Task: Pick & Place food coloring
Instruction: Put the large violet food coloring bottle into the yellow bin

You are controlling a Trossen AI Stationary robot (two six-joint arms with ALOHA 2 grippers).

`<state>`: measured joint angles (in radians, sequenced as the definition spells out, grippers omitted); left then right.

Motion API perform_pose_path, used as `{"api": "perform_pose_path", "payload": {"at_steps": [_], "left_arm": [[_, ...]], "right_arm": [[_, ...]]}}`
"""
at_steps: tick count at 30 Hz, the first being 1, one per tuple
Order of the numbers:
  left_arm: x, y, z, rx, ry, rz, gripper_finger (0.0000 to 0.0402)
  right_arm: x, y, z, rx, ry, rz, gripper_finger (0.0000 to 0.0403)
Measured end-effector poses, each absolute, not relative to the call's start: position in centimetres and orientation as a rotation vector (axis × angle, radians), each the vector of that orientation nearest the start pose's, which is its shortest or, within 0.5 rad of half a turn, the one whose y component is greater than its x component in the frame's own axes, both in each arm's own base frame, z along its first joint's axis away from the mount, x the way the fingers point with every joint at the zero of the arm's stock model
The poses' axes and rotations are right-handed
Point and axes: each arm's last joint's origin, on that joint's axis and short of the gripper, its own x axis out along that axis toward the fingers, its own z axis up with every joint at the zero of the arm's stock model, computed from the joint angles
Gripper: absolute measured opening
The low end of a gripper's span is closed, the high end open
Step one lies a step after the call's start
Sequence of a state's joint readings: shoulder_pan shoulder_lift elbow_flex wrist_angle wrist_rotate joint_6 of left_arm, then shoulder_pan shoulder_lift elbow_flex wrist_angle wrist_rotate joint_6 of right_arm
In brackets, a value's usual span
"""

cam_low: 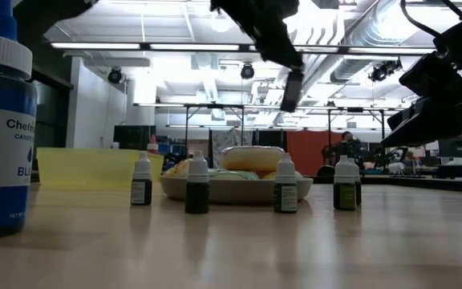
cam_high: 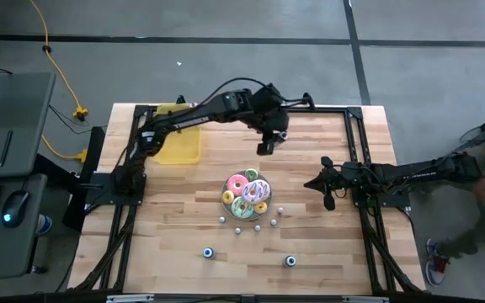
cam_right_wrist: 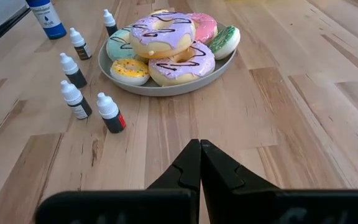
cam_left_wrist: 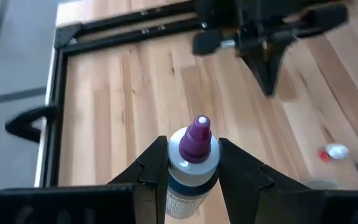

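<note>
My left gripper (cam_high: 265, 146) hangs high above the table's far middle, beyond the doughnut plate, shut on one small food coloring bottle (cam_left_wrist: 190, 168) with a purple cap. In the low view the left gripper (cam_low: 291, 90) is well above the plate. Several more tiny white-capped bottles stand upright on the table around the plate's near side (cam_high: 258, 225), (cam_right_wrist: 109, 112), (cam_low: 196, 186). My right gripper (cam_right_wrist: 199, 152) is shut on nothing, low over the table to the right of the plate (cam_high: 325, 187). My left gripper pinches the small bottle between its two fingers (cam_left_wrist: 157, 165), on the bottle's shoulder just below the purple cap (cam_left_wrist: 180, 160). The cap (cam_left_wrist: 197, 134) sticks out past the fingertips. The bottle is lifted clear of the table.
A plate (cam_high: 225, 199) of frosted doughnuts sits mid-table. Two larger blue jars stand nearer the near edge (cam_high: 208, 252), (cam_high: 290, 261). A yellow tray (cam_high: 179, 145) lies at the far left. A black frame (cam_high: 356, 135) runs along the table's sides. Bare wood shows to the right of the plate.
</note>
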<state>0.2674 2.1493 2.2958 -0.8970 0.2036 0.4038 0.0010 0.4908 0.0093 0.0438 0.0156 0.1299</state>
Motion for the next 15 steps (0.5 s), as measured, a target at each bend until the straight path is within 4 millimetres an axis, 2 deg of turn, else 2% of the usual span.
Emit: {"api": "perform_pose_path", "payload": {"at_steps": [5,9,15], "left_arm": [[42.4,12.1,36.1,0.197,0.739,-0.070,0.0097],[39.8,12.8,34.3,0.154,0.775,-0.036,0.0097],[34.9,13.4,31.7,0.042,0.713,0.074,0.0104]], "right_arm": [[12.0,0.0,12.7,0.124,0.432,-0.042,0.0000],[12.0,0.0,12.7,0.124,0.433,-0.042,0.0000],[12.0,0.0,12.7,0.124,0.431,-0.042,0.0000]]}}
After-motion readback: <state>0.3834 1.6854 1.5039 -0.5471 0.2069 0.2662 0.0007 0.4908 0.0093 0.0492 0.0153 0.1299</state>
